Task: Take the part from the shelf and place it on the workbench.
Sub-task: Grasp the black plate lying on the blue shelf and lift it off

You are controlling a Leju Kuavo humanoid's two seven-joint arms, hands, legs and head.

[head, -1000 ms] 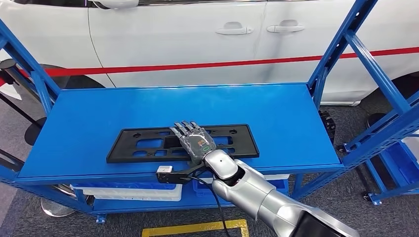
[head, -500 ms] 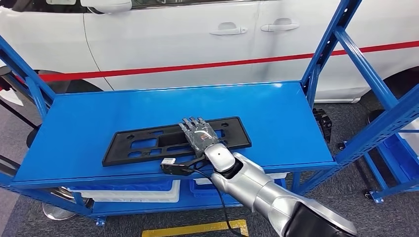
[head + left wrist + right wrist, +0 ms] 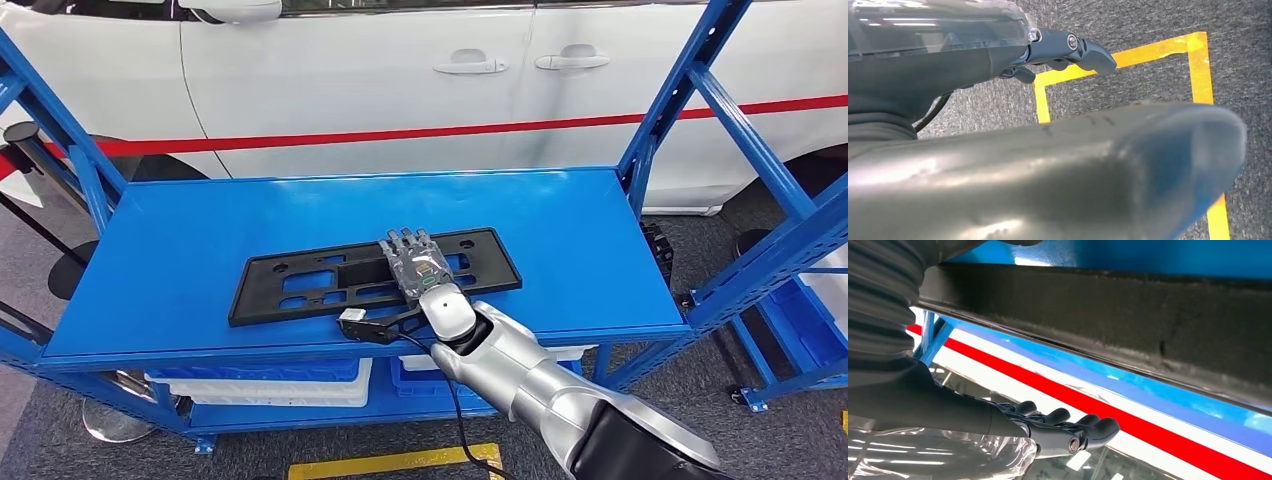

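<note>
On the blue shelf [image 3: 560, 215] the black part [image 3: 300, 285] lies flat, not yet lifted, the right hand [image 3: 420, 268] hovering just above it with fingers straight and together, gripping nothing, workbench step undone.

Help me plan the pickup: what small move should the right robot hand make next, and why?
Probably close its fingers on the black plastic part. The right robot hand lies over the part's near long edge, fingers stretched flat, and the part rests flat on the blue shelf, so no lift looks possible until it is gripped.
</note>
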